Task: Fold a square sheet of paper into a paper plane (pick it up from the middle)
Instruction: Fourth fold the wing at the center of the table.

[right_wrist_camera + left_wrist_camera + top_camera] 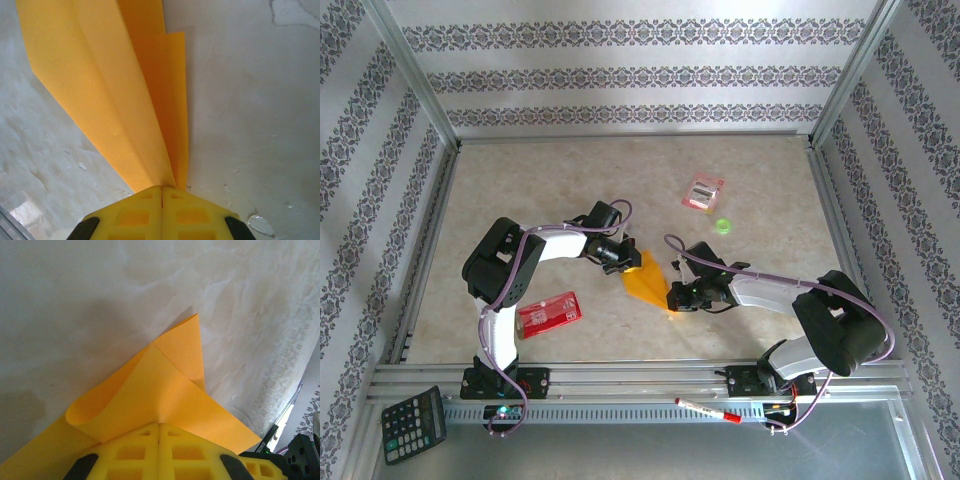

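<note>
— Where do we find the paper plane [648, 283]?
— It lies on the table [520, 180], between our two arms, only partly folded. The right wrist view shows long layers narrowing to a point.
— And the right gripper [162, 189]?
— We see its jaws closed, with that narrow end pinched between the fingertips.
— The left gripper [159, 426]?
— Its jaws are closed too, with the tips on the opposite end, where one flap curls up off the table. We cannot tell whether a layer is nipped between them or only pressed.
— What else do we have on the table?
— A red packet [550, 311] beside the left arm, and a pink-and-white packet [703, 191] farther back, well apart from the paper.
</note>
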Tool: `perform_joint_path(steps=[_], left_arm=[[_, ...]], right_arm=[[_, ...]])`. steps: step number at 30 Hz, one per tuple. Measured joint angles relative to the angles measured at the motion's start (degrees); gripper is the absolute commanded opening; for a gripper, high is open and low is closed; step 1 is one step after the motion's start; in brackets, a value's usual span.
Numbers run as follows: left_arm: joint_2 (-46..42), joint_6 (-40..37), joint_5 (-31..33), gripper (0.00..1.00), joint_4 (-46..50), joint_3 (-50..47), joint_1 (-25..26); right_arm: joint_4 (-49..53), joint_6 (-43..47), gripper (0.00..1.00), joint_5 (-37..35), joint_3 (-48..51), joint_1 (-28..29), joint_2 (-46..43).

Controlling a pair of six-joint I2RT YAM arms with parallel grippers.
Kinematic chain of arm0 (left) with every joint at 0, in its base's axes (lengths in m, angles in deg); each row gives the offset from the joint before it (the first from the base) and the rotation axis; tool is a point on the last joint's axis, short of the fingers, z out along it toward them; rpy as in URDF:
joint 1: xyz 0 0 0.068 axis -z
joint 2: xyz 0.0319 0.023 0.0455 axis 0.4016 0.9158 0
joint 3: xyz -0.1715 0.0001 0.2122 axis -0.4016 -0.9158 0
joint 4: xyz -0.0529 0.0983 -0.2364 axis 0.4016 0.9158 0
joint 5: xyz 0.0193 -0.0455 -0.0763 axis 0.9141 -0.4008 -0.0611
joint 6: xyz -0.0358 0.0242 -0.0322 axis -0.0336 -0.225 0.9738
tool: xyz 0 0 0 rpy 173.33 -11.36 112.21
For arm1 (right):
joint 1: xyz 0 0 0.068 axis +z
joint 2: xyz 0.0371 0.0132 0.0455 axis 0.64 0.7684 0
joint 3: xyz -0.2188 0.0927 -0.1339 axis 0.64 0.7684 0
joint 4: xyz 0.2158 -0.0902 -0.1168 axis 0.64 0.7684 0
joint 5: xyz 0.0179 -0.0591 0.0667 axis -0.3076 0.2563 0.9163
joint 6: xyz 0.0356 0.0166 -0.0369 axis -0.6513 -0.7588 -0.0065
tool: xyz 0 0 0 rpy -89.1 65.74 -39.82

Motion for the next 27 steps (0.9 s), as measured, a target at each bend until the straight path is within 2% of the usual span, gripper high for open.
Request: perform_joint_path(steps=[9, 27], left_arm=[[0.0, 0.0, 0.0, 0.00, 0.1, 0.0, 0.0], [0.0, 0.0, 0.0, 0.00, 0.3, 0.2, 0.0]], right_arm=[[-1.6, -0.5, 0.00, 1.0, 1.2, -0.4, -0.3], [-11.0, -8.4, 0.00, 5.8, 7.5, -3.0, -2.3]])
